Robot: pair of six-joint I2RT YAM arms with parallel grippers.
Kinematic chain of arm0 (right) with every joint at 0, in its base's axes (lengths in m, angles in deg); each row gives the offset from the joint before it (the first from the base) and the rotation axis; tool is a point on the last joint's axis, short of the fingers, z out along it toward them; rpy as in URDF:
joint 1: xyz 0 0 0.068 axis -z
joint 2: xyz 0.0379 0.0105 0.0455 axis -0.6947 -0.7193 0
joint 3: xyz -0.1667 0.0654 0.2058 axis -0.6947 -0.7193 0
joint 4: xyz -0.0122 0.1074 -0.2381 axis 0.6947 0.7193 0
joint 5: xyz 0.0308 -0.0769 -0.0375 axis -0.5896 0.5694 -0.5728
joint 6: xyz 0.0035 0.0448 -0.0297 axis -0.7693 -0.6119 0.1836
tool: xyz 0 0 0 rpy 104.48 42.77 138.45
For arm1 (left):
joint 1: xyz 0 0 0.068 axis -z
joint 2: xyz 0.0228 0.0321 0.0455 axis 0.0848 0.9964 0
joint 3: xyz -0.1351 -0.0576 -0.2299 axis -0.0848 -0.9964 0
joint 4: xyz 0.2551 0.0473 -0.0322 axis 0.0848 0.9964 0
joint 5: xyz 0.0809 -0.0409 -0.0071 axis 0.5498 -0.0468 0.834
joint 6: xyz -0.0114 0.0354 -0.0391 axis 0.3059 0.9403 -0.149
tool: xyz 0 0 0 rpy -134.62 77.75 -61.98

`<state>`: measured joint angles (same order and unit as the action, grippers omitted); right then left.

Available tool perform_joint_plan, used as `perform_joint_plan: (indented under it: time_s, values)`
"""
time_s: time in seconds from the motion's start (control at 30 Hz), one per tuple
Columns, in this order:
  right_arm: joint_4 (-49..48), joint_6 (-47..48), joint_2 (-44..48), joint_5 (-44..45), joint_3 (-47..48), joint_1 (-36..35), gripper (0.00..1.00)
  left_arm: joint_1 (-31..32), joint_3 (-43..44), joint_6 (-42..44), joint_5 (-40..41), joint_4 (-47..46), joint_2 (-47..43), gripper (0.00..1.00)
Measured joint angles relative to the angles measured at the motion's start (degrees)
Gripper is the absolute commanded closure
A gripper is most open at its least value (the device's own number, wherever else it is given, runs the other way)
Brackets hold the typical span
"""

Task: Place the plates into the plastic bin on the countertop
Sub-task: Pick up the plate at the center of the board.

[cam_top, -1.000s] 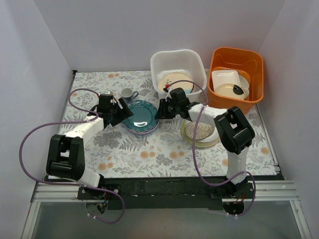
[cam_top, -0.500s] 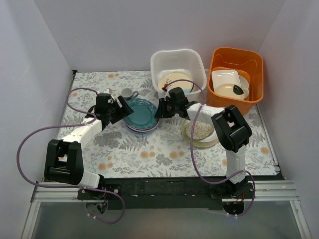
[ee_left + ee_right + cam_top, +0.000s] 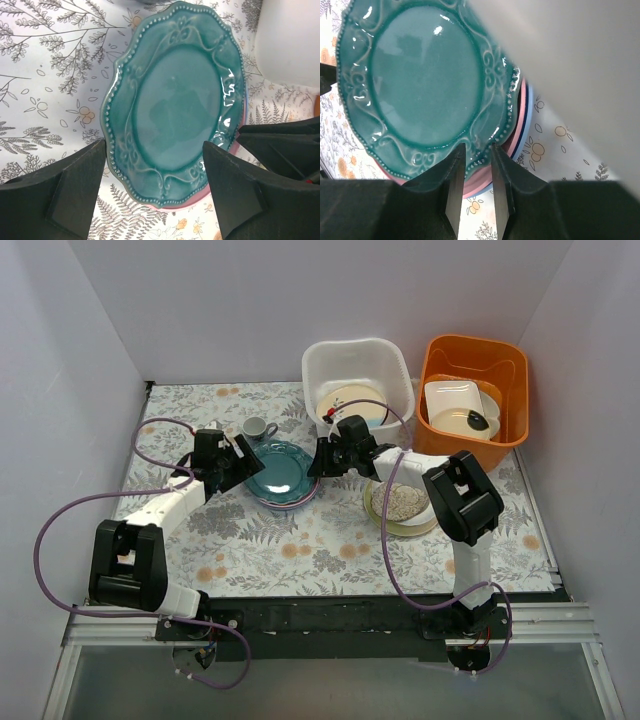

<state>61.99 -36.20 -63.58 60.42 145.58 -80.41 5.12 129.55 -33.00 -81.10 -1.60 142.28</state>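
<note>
Two robot arms meet over a scalloped teal plate (image 3: 282,472) (image 3: 175,100) (image 3: 420,80) at the middle of the fern-printed tabletop (image 3: 300,550). The plate lies on top of a pink plate (image 3: 517,130) (image 3: 200,202) and a blue plate (image 3: 527,115).

The left tool (image 3: 240,462) (image 3: 154,147) sits at the stack's 9 o'clock edge, its fingers spread wide to either side of the teal rim and gripping nothing. The right tool (image 3: 318,465) (image 3: 477,150) is at the 3 o'clock edge. Its fingers are a narrow gap apart with the beaded teal rim showing between them, and it cannot be told whether they pinch it.

The white plastic bin (image 3: 395,370) (image 3: 570,60) (image 3: 295,40) stands at 1 o'clock from the stack, just beyond the right tool, with a pale plate (image 3: 350,402) lying inside. An orange tub (image 3: 440,355) sits beside the bin at its 3 o'clock and holds a squarish white dish (image 3: 452,398). A small grey cup (image 3: 258,427) rests at 11 o'clock from the stack. A speckled beige plate (image 3: 400,502) lies at 4 o'clock, under the right arm.
</note>
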Motion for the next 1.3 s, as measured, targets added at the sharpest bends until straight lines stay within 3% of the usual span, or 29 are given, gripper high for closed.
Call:
perform_joint_plan:
  time_s: [0.5, 1.3]
  values:
    - [-1.0, -0.1, -0.3, -1.3, 0.0, -0.1, 0.67, 0.3, -0.3, -0.7, -2.2, -7.1, -5.7, 0.22]
    - [9.0, 1.5, -0.5, 6.0, 4.7, -2.4, 0.66, 0.3, 1.3, -4.2, 10.1, 3.1, 3.1, 0.18]
